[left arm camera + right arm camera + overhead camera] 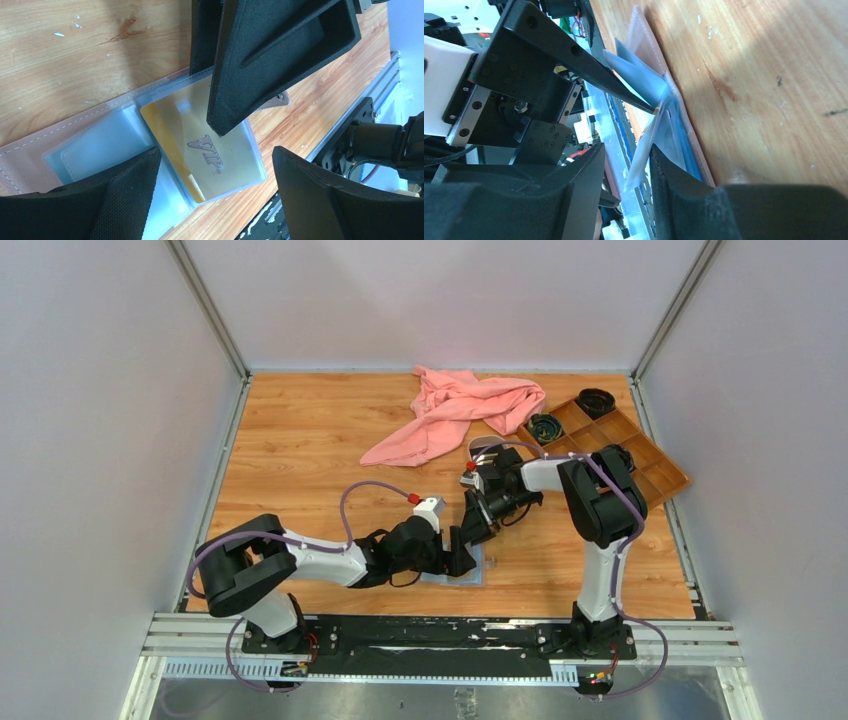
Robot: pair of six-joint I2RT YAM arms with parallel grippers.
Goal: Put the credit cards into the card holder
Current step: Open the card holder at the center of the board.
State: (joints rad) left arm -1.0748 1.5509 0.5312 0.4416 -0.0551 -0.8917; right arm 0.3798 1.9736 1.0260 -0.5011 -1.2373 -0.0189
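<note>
Pinkish-tan, leather-look card holder [25, 155] lies opened flat on the wooden table [300, 450], close to the table's near edge. Its stitched border faces the bare wood. Grey-blue clear sleeves [100, 145] fan across its inside. One sleeve contains a gold credit card [220, 165] with "VIP" printed in raised silver letters. The card sits slanted, its corner towards the near edge.

The left gripper [215, 150] hovers low over the holder with its jaws spread wide, one on each side of the gold card's sleeve and gripping nothing. The right gripper [626, 150] reaches in from the holder's far side. Its jaws are partly closed, and one thin clear sleeve leaf stands on edge between them. Whether they pinch it cannot be told. One pointed left finger [614, 85] meets the card's edge.

The two grippers crowd closely over the holder. A metal rail [400, 640] runs just beyond the holder on the near side. Bare wood opens on its far side. A pink cloth [450, 410] and a brown compartment tray [640, 465] lie well apart from it.
</note>
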